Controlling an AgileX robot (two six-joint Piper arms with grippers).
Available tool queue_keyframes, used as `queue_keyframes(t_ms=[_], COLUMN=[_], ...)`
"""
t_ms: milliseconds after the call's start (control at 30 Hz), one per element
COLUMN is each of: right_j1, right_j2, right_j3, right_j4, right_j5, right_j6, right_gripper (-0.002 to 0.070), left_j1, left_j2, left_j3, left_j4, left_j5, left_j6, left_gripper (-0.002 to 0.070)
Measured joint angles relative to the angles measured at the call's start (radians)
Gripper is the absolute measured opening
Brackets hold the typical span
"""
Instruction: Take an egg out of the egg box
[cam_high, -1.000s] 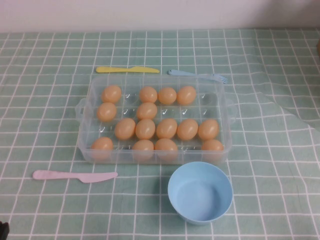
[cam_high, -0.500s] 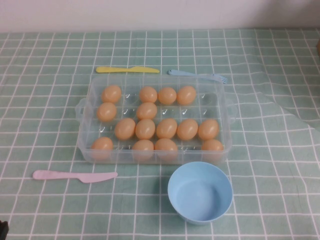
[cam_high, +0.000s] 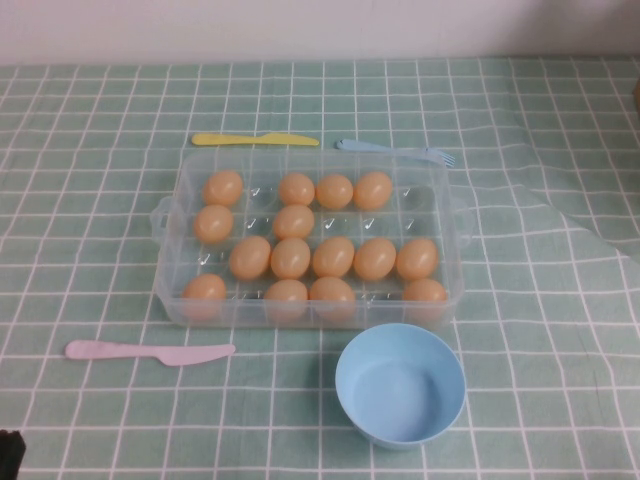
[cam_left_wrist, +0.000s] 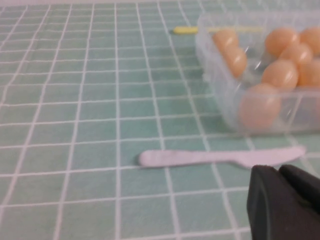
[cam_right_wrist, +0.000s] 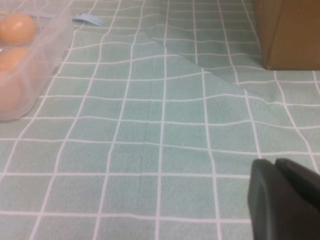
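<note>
Clear egg box (cam_high: 310, 300) holding matte orange-tan eggs on a green checked tablecloth (cam_high: 560, 330); left gripper (cam_left_wrist: 285, 202) and right gripper (cam_right_wrist: 282, 200) high beside it, finger state indeterminable.

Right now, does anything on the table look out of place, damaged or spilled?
Nothing is spilled or broken. The eggs sit in the egg box. Only the tablecloth is creased at the robot's right. The left gripper and right gripper hang well above the table, away from the box.
</note>
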Motion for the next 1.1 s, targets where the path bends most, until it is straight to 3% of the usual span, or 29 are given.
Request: queue_keyframes(t_ms=[267, 367, 700, 833, 1100], right_j1=[0.000, 0.000, 0.000, 0.000, 0.000], right_j2=[0.000, 0.000, 0.000, 0.000, 0.000], right_j3=[0.000, 0.000, 0.000, 0.000, 0.000], right_j4=[0.000, 0.000, 0.000, 0.000, 0.000], right_j5=[0.000, 0.000, 0.000, 0.000, 0.000], right_j6=[0.000, 0.000, 0.000, 0.000, 0.000], right_gripper=[-0.0017, -0.0017, -0.0017, -0.0017, -0.0017], left_j1=[0.000, 0.000, 0.000, 0.000, 0.000], left_j2=[0.000, 0.000, 0.010, 0.137, 0.561], left_j3=[0.000, 0.000, -0.027, -0.171, -0.527], left_j4=[-0.330, -0.394, -0.450, -0.428, -0.219], left_j5=[-0.104, -0.146, -0.126, -0.014, 0.350], left_j6=[-0.069, -0.076, -0.099, -0.094, -0.018], left_gripper=[-0.0005, -0.0005, -0.0005, -0.0005, -0.0005])
